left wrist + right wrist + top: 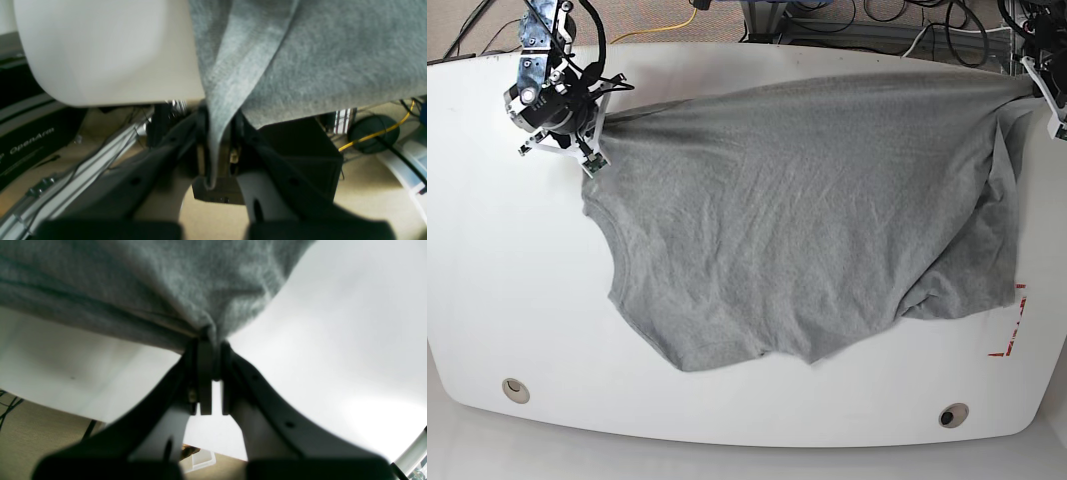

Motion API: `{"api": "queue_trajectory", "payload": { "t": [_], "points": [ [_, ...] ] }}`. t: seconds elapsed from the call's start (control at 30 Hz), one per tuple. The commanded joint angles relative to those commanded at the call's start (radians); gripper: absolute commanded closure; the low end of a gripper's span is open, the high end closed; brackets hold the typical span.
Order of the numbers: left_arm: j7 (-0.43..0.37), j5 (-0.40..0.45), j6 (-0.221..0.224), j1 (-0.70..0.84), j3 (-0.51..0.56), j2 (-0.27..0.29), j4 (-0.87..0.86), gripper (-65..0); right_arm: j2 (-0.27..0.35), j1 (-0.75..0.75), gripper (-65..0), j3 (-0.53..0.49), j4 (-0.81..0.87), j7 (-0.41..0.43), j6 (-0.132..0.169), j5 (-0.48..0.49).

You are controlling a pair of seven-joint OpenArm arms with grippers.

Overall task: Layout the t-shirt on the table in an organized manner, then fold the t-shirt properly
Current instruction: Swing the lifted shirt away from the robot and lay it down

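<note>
The grey t-shirt (807, 220) lies spread and wrinkled across the white table (517, 300), stretched between both arms along its far edge. My right gripper (592, 150) is at the far left, shut on a corner of the t-shirt (150, 280); in the right wrist view the gripper (212, 343) pinches bunched cloth above the table (333, 340). At the far right edge, my left gripper (1039, 88) is shut on a fold of the t-shirt (333, 60). The left wrist view shows that gripper (218, 116) just off the table (100, 50) edge, with cloth hanging between its fingers.
Two round grommet holes (515, 389) (953, 414) sit near the front edge. A red tape mark (1012, 325) is at the right, beside the shirt's hem. Cables (877, 15) lie beyond the far edge. A black OpenArm box (26, 146) and a yellow cable (377, 133) are below the table.
</note>
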Motion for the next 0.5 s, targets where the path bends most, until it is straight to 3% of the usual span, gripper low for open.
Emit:
{"api": "queue_trajectory", "payload": {
  "t": [0.13, 0.2, 0.23, 0.33, 0.5],
  "points": [
    [0.0, 0.002, 0.0, -0.003, -0.002, 0.0, 0.0, -39.6, 0.0, 0.006, -26.6, 0.0, 0.0, 0.0, 0.0, 0.0],
    [0.0, 0.002, 0.0, -0.005, -0.002, -0.002, 0.0, -44.6, 0.0, 0.009, -34.7, 0.0, 0.0, 0.0, 0.0, 0.005],
    [0.0, 0.002, 0.0, -0.006, -0.002, -0.003, 0.0, -44.9, 0.0, 0.011, -39.5, 0.0, 0.0, 0.002, 0.0, 0.005],
    [0.0, 0.002, 0.0, -0.012, -0.002, -0.008, 0.0, -44.2, 0.0, 0.014, -45.3, 0.0, 0.0, 0.006, 0.0, 0.002],
    [0.0, 0.002, 0.0, -0.091, -0.002, -0.06, 0.0, -44.0, 0.0, 0.051, -44.4, 0.0, 0.0, 0.006, 0.005, 0.0]
  ]
}}
